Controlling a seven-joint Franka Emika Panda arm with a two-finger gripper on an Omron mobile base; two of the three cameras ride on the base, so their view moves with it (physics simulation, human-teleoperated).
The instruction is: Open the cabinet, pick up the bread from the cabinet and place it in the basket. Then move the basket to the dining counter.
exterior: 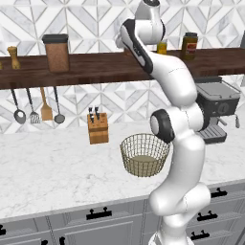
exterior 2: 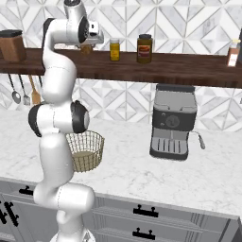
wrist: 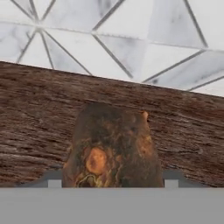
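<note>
While reaching high to the wooden shelf (exterior: 95, 67), brackets the bread (wrist: 111, 146) with the gripper (wrist: 112, 183): jaws apart, one tip on each flank of the loaf, touching or just beside it. Cannot tell which, so cannot call it clamped. Rests on the shelf plank in front of the tiled wall, dead ahead of the hand and centred between the tips. Seems to run its long axis away from the hand toward the wall, so offers its narrower width across the jaws. Calls, at a guess, for nothing sideways: a squeeze, then a lift clear of the plank. Risks nudging the loaf back toward the wall if one tip lands first. Gives, in the hand view, the dark crust, the pale patch low on its near face and the flanking tips. Gives, in the base views, what that view lacks: the drop from shelf to basket (exterior: 144, 154), upright on the marble worktop (exterior: 48, 167) well below the hand and close by the arm's lower links, with no load seen in it. Adds, from the right, two jars (exterior 2: 145, 48) further along the shelf and the coffee machine (exterior 2: 174, 122) beyond; from the left, a knife block (exterior: 98, 128) near the basket.
</note>
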